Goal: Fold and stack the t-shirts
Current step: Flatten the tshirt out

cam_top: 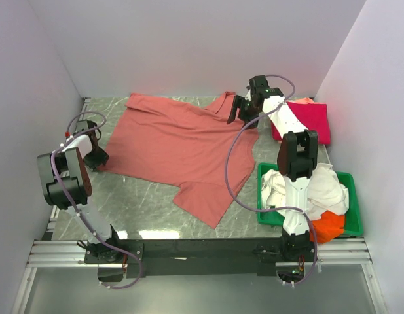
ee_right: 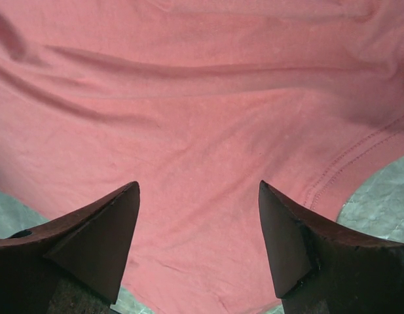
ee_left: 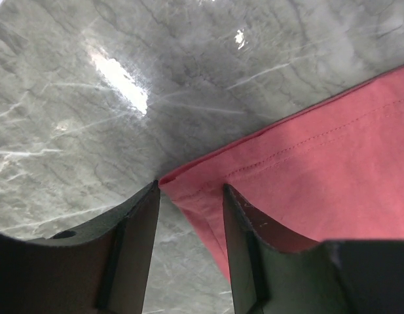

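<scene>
A large salmon-red t-shirt (cam_top: 175, 147) lies spread flat across the middle of the marble table. My left gripper (cam_top: 97, 156) is low at its near left corner. In the left wrist view the left gripper (ee_left: 190, 185) stands partly open, and the hemmed corner of the salmon-red t-shirt (ee_left: 319, 170) lies between its fingers with bare table showing beside it. My right gripper (cam_top: 243, 112) hovers over the far right sleeve. Seen from the right wrist, the right gripper (ee_right: 198, 184) is wide open above the salmon-red t-shirt (ee_right: 202, 98), holding nothing.
A folded crimson-pink t-shirt (cam_top: 310, 121) lies at the back right. A green tray (cam_top: 354, 216) at the near right holds a crumpled white t-shirt (cam_top: 326, 190) and an orange one (cam_top: 327, 227). White walls enclose the table on three sides.
</scene>
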`<action>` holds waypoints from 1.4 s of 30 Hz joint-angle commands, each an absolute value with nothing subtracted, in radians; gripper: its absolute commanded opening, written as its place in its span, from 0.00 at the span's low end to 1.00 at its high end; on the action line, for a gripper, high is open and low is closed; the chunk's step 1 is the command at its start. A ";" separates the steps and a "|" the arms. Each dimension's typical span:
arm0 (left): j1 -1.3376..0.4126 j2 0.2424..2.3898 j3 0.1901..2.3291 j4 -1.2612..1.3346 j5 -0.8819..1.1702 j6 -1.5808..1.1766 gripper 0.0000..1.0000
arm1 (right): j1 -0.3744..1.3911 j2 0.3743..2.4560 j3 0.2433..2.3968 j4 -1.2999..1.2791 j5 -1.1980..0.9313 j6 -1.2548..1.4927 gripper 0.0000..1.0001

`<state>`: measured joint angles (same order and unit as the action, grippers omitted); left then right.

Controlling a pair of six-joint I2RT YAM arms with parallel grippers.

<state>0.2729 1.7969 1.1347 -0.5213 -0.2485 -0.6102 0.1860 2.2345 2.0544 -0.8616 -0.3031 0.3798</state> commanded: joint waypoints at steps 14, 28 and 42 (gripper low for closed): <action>0.284 1.816 1.095 -0.483 -0.235 -0.586 0.31 | 0.242 2.131 2.060 -0.903 -0.224 0.334 0.79; 0.285 1.750 1.042 -0.451 -0.198 -0.557 0.37 | 0.449 1.870 1.643 -0.836 -0.167 0.327 0.79; 0.301 1.704 0.988 -0.400 -0.146 -0.520 0.04 | 0.676 1.551 1.182 -0.743 -0.190 0.403 0.79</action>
<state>0.2935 1.7283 1.0149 -0.3786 -0.1886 -0.5423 0.6266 1.6196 1.2499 -0.7933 -0.1791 0.3744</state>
